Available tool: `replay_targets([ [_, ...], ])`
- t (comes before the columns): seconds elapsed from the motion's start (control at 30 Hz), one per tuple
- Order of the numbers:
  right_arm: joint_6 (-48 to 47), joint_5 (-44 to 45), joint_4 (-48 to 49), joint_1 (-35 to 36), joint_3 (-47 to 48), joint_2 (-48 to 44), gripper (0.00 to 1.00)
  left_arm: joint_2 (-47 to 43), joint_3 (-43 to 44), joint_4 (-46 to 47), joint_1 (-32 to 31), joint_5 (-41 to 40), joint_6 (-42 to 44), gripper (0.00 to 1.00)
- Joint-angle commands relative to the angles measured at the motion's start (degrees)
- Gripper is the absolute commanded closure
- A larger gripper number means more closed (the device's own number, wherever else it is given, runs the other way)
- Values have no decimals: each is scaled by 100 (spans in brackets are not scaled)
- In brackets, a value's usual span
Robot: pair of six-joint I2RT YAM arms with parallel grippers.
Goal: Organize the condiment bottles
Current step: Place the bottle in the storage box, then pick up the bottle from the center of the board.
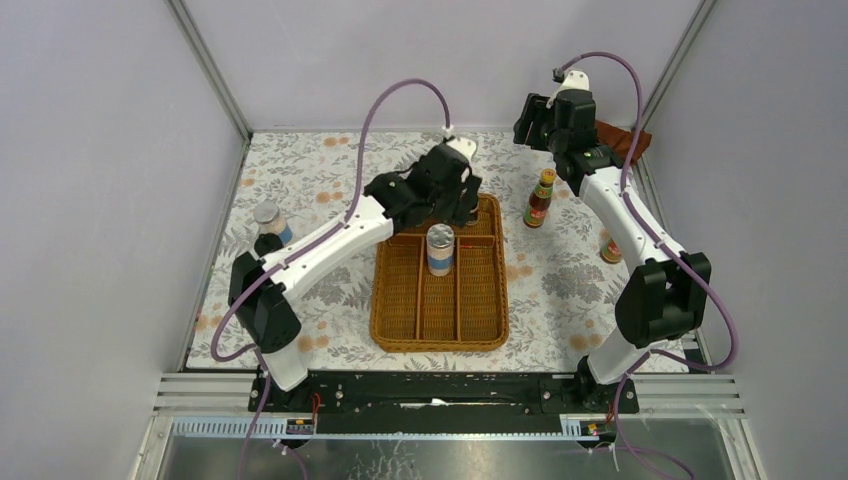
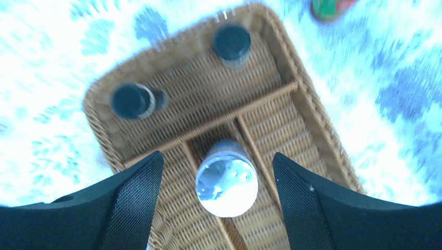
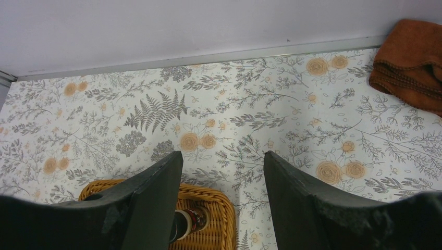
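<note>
- Left claw (image 1: 442, 200) hangs over the far end of the wicker tray (image 1: 395, 300).
- Silver-lidded shaker (image 1: 440, 250) stands upright in the tray's middle lane, just on the near side of that claw.
- Second shaker (image 1: 268, 222) is well to its left, on the table (image 1: 300, 170).
- Right claw (image 1: 540, 125) is raised, with the red sauce bottle (image 1: 540, 198) on its near side.
- Second sauce bottle (image 1: 611, 248) is farther to the near-right.
- Rust cloth (image 1: 632, 140) lies just right of the right claw.

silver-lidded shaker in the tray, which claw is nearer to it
Left. The left claw hangs open above the shaker; the right claw sits beyond the far right corner of the tray.
</note>
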Motion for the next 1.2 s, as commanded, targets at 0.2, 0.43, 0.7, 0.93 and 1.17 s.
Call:
replay_targets([
  [0.2, 62, -89, 198, -32, 202, -394, 34, -244, 1549, -321, 698, -2140, -596, 17],
  [0.43, 290, -226, 423, -40, 19, -400, 34, -419, 900, -725, 2537, -1621, -1324, 18],
  [0.7, 573, -395, 918, -41, -349, -381, 34, -211, 907, -1225, 3605, -1671, -1279, 18],
  [0.93, 548, -485, 1011, -40, -630, -434, 34, -15, 998, -1795, 4033, -2052, -1565, 17],
  [1.17, 527, -557, 928, -38, -664, -495, 34, -198, 280, -1836, 4487, -1794, -1900, 15],
])
